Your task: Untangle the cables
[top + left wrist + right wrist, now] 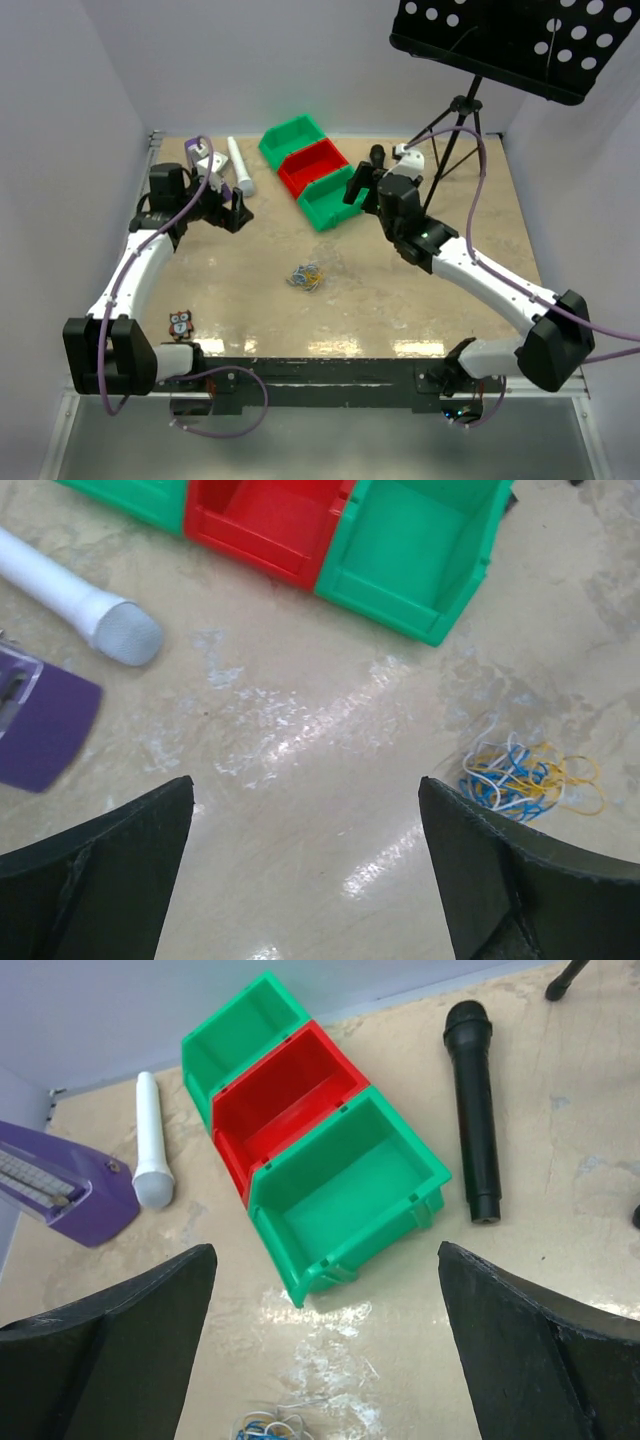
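Cables (305, 276) lay in a small tangled heap in the middle of the bench (420, 300). The left tool (305, 800) and the right tool (327, 1260) hung well apart from them, fingers spread wide, holding nothing.

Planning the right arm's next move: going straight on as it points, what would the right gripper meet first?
That can't be told; depth is unclear ahead of the open right gripper.
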Tool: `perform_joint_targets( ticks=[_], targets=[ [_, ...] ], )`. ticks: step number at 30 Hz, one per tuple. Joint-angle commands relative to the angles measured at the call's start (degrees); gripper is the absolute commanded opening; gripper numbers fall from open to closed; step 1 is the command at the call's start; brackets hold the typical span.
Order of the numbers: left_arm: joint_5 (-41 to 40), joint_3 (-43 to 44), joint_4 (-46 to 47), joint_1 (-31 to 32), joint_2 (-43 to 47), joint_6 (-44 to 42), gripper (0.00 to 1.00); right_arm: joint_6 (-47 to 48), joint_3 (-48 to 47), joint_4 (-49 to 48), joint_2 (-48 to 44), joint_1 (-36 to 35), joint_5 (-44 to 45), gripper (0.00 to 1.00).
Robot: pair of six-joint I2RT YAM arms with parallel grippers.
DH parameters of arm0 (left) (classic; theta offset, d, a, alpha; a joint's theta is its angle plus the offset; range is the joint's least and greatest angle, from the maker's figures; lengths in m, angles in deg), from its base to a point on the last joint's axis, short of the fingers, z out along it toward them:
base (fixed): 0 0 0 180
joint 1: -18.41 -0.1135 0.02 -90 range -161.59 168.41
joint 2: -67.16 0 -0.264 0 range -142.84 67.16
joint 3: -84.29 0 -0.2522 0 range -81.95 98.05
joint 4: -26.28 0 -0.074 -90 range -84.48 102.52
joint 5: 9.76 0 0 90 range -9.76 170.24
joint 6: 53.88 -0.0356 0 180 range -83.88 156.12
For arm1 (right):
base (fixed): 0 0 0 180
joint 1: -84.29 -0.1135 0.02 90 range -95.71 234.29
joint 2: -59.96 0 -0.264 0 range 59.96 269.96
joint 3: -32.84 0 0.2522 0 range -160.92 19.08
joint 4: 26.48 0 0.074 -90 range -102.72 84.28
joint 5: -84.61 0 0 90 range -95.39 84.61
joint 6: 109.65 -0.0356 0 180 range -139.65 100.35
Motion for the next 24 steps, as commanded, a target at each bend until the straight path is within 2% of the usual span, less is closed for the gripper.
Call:
perform_joint_targets(
  ticks=[1,4,11,17,24],
  targets=[
    [4.8,-1.5,-0.8,4.6,0.5,-4.7,1.00,-1.5,-3.9,0.6,4.7,-2.3,2.4,0.98],
    [0.4,-1.6,0.1,8.1,0.0,-5.8,1.00,-2.9,-6.4,1.2,8.1,-3.1,2.8,0.98],
    [1.3,-1.1,1.8,8.4,-3.2,-4.4,1.00,-8.9,-15.6,5.6,19.6,-3.7,7.2,0.98],
    [1.8,-1.7,1.5,8.4,-4.0,-4.0,1.00,-15.7,-25.5,11.9,30.6,-3.7,11.2,0.92],
    [1.5,-0.9,0.5,6.7,-4.1,-2.5,1.00,-20.6,-27.6,13.1,35.4,-3.7,12.5,0.86]
  ],
)
